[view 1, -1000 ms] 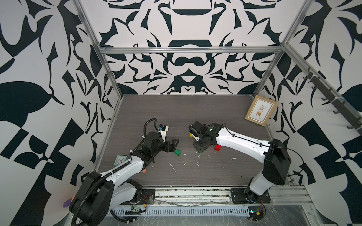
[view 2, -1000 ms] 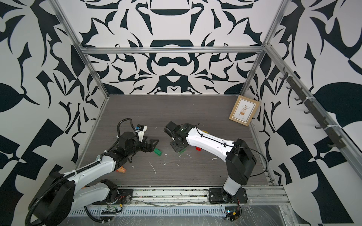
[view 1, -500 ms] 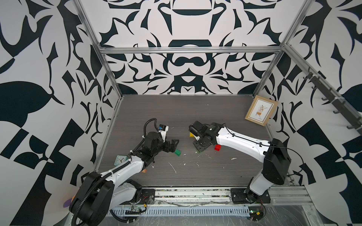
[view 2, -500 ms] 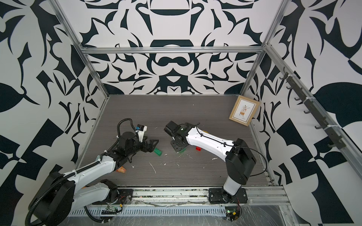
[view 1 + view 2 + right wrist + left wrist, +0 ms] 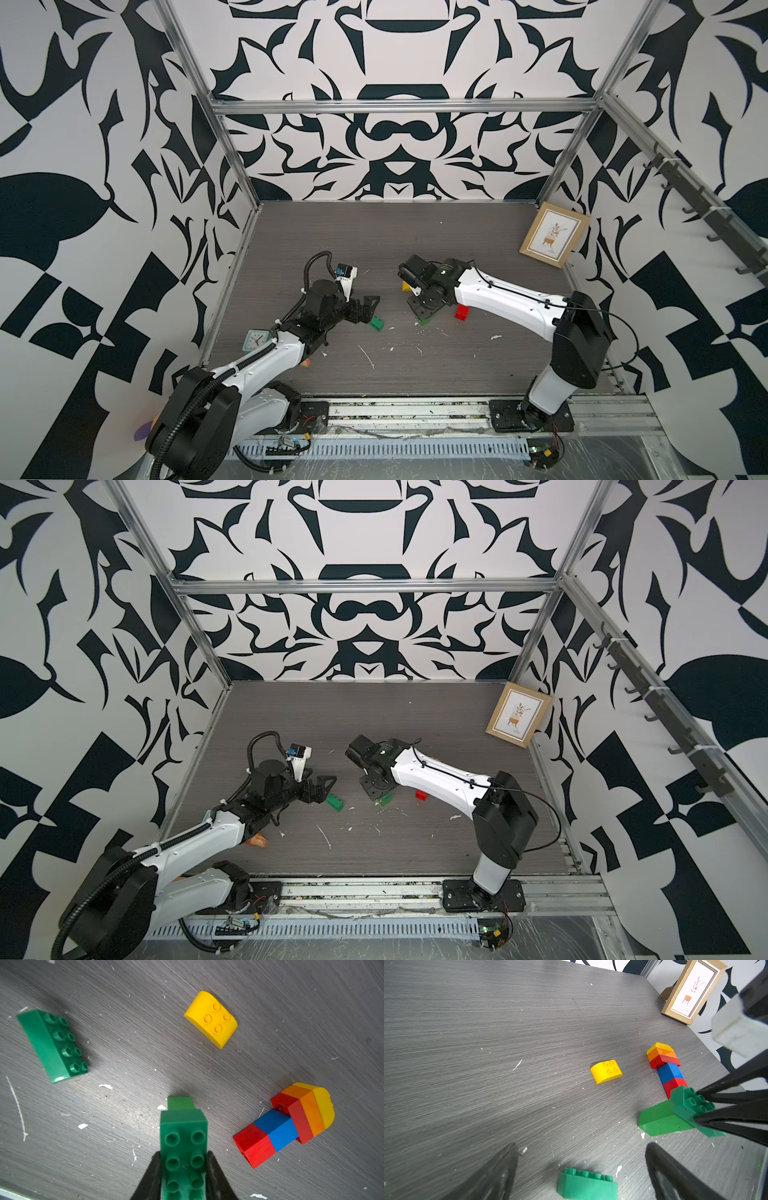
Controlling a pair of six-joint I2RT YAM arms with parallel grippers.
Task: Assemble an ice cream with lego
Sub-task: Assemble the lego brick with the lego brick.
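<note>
Tabletop (image 5: 374,232) of grey wood grain carries everything; places here run from the coloured column (image 5: 284,1126), a yellow-orange-red-blue-red stack lying on its side. Left gripper (image 5: 369,311) hangs well apart from that column, fingers spread wide and empty; right gripper (image 5: 183,1156), near the column, pinches a dark green brick (image 5: 184,1126) with a paler green block (image 5: 658,1120) joined beneath it, studs facing the wrist. Loose green brick (image 5: 586,1185) lies beyond the held piece from the column, directly under the left gripper, so the left arm is plainly nearer. Its long axis seems to run from finger to finger, so I judge a wrist turn would suit a pinch across its narrow width. Yellow dome brick (image 5: 211,1019) sits studs-up near the column, touching nothing
</note>
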